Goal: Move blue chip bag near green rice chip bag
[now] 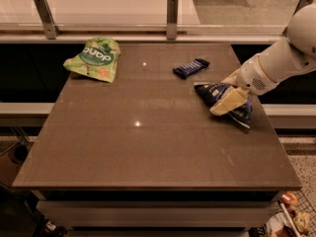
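The blue chip bag (213, 93), crumpled navy foil with white lettering, lies on the right side of the brown table (148, 147). My gripper (226, 100) comes in from the right on a white arm and sits low on top of the bag, covering its middle. The bag's right end (243, 116) shows below the gripper. The green rice chip bag (94, 58), light green with a dark green round logo, lies at the table's far left corner, well apart from the blue bag.
A small flat dark blue bar wrapper (191, 67) lies just behind and left of the blue bag. A glass rail with metal posts (172, 16) runs along the table's far edge. Some objects (289, 218) stand on the floor at bottom right.
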Tool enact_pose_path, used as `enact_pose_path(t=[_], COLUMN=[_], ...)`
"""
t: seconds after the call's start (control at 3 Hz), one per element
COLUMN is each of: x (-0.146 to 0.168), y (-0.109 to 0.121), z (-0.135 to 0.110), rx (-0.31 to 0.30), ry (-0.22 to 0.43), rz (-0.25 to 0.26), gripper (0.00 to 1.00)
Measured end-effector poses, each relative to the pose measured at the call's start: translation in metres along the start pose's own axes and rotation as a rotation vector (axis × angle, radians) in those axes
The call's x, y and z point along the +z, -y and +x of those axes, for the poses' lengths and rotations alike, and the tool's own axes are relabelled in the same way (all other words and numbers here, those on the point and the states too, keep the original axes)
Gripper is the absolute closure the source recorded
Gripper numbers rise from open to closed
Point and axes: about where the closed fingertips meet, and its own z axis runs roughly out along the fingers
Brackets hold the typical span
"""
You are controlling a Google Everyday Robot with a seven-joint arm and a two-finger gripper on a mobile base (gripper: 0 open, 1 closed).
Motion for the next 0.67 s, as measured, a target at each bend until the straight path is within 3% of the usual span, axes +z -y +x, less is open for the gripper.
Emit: enact_pose_path(t=[0.33, 0.67], x=[-0.0002, -0.0019], y=[-0.0002, -0.0001], z=[-0.0008, -0.002], rx=[0.0, 0.0], ry=[0.0, 0.0], rz=[-0.001, -0.001], gripper=[0.85, 1.0])
